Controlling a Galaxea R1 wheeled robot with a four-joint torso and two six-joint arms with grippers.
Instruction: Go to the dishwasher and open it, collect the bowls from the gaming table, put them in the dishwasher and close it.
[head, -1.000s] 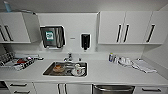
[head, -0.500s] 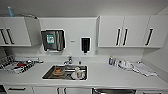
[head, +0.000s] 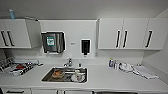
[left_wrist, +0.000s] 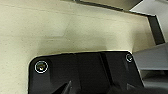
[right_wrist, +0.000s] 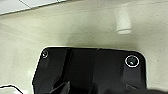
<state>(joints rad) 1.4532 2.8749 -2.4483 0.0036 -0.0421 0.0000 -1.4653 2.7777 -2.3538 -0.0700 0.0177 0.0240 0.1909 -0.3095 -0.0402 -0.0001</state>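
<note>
We faced the kitchen counter (head: 105, 77), its sink (head: 65, 74) at lower centre; the dishwasher's dark top (head: 117, 92) barely showed at the bottom edge. Still approaching, we judged. Tool states: we cannot tell.

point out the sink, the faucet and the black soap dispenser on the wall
sink (head: 47, 78): head view, on its left steel rim.
faucet (head: 69, 61): head view, on its upright body.
soap dispenser (head: 85, 46): head view, on its black front.
</note>
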